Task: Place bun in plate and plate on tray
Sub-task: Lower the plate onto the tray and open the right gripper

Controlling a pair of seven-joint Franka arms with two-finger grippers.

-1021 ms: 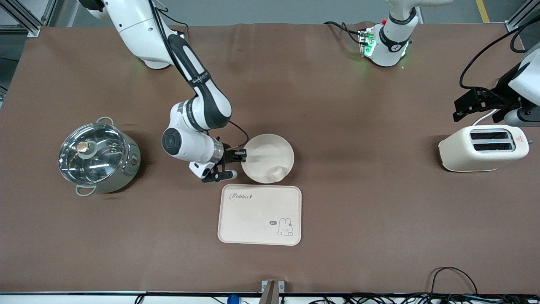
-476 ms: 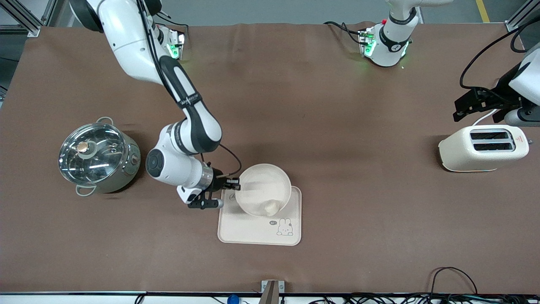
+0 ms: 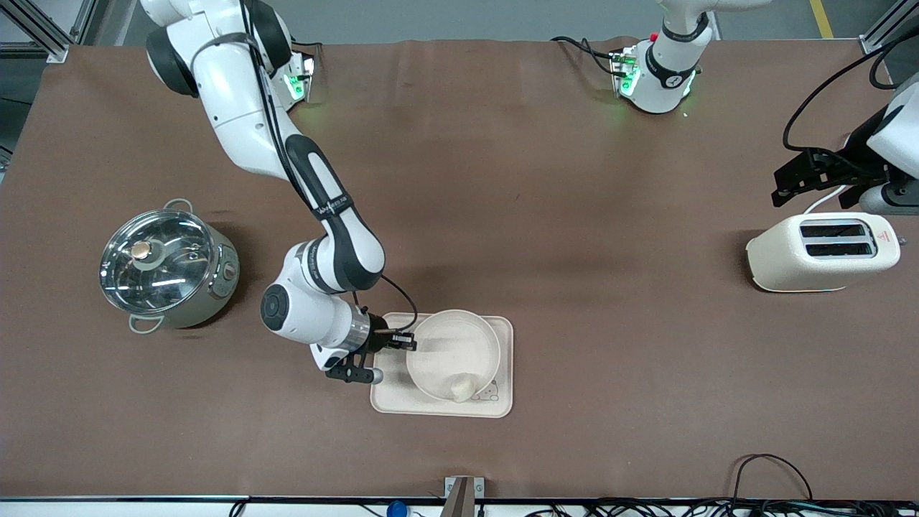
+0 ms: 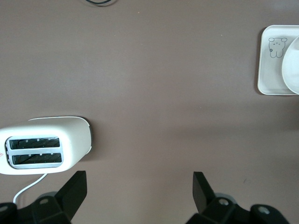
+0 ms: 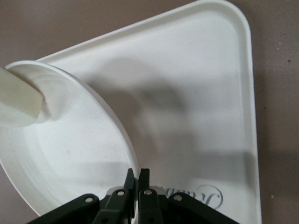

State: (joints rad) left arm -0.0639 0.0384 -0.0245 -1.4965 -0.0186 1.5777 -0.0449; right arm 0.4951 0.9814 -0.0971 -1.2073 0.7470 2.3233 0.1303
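Observation:
My right gripper (image 3: 411,343) (image 5: 137,175) is shut on the rim of the round cream plate (image 3: 454,345) (image 5: 70,154). It holds the plate tilted over the printed tray (image 3: 391,401) (image 5: 196,93). The bun (image 3: 463,388) (image 5: 18,102) lies in the plate against its lower rim, the side nearest the front camera. I cannot tell whether the plate touches the tray. My left gripper (image 3: 786,185) (image 4: 138,186) waits open and empty in the air by the toaster at the left arm's end. Its wrist view shows a corner of the tray (image 4: 273,70) and the plate's edge (image 4: 293,70).
A steel pot with a glass lid (image 3: 166,267) stands toward the right arm's end. A cream toaster (image 3: 822,251) (image 4: 42,144) with its cord sits at the left arm's end. Cables lie along the table's front edge (image 3: 772,474).
My right gripper has carried the plate with the bun toward the front camera, from the table beside the tray to over the tray. The left arm has not moved.

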